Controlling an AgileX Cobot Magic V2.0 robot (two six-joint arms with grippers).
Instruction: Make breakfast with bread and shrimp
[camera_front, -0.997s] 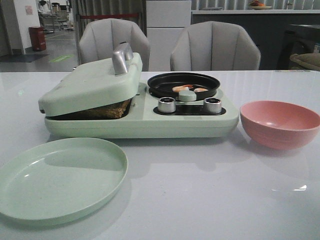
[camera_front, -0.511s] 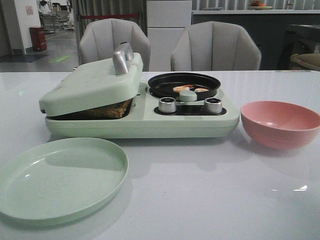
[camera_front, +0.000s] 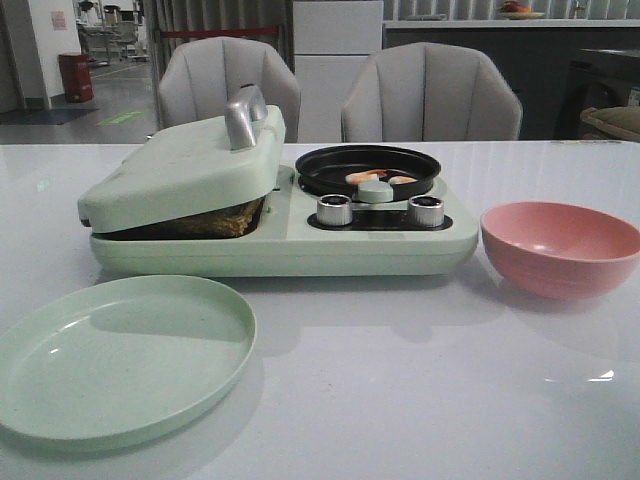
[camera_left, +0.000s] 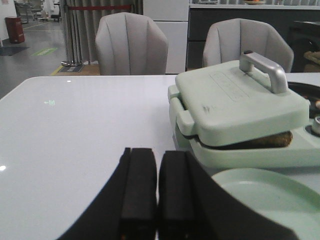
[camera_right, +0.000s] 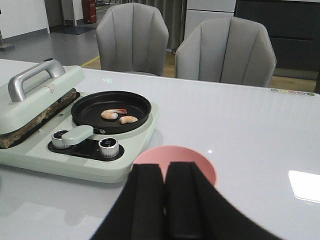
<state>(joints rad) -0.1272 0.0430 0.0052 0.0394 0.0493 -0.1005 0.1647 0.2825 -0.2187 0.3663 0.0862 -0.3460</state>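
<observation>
Bread (camera_front: 215, 222) sits toasted under the press lid (camera_front: 180, 170), shrimp (camera_right: 119, 116) in the pan (camera_right: 111, 111); both pincers, left (camera_left: 158, 192) and right (camera_right: 165, 200), pressed together, empty; next, seemingly, lifting the lid handle (camera_front: 244, 116).

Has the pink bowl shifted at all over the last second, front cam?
No. The pink bowl sits in the same spot right of the green cooker, with the same gap to its edge as before.
</observation>
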